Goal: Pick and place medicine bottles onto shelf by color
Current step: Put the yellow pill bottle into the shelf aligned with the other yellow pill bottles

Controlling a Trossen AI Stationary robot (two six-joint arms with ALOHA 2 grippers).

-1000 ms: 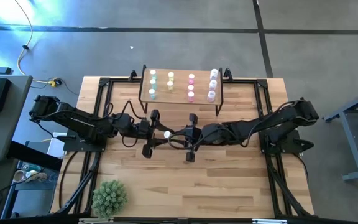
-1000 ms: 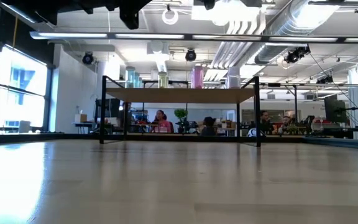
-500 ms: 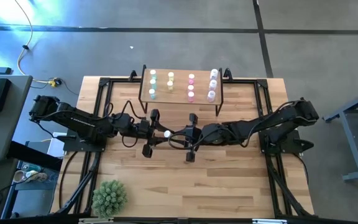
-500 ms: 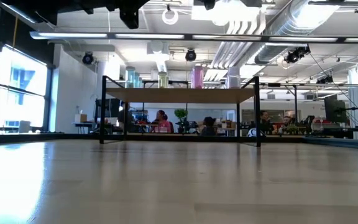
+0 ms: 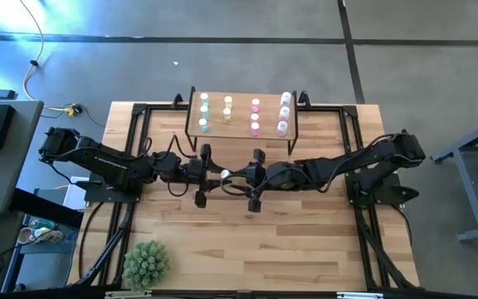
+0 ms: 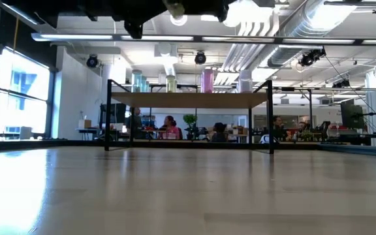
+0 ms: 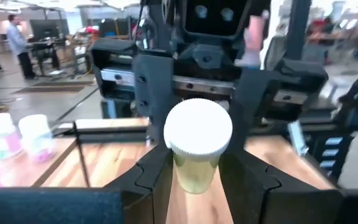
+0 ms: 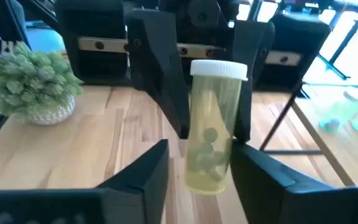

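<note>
Handing over: yellow bottle held in the air above the middle of the worktop, between the two arms meeting tip to tip, well short of the shelf.
Left gripper: jaws pinching the yellow bottle by its body, just under the white cap.
Right gripper: jaws spread, standing to either side of the bottle's lower half and not clamping it.
Shelf: green bottles, yellow bottles, pink bottles and lavender-white bottles standing in separate rows; likely spot for this one in the yellow row.
Doing it well: best to draw the right jaws straight back along their own line, clear of the bottle's sides, before moving the left arm; safest to carry the bottle upright and set it down without knocking its neighbours in the green and pink rows.
Risk: a tilted or slipping bottle if a right finger drags on it while leaving.
Hard to make out: both grippers cut off at the top edge of the low view; height above the worktop unclear from overhead; impossible to tell whether one right finger touches the bottle.
Aside: plant ball at the near left corner, well apart.
</note>
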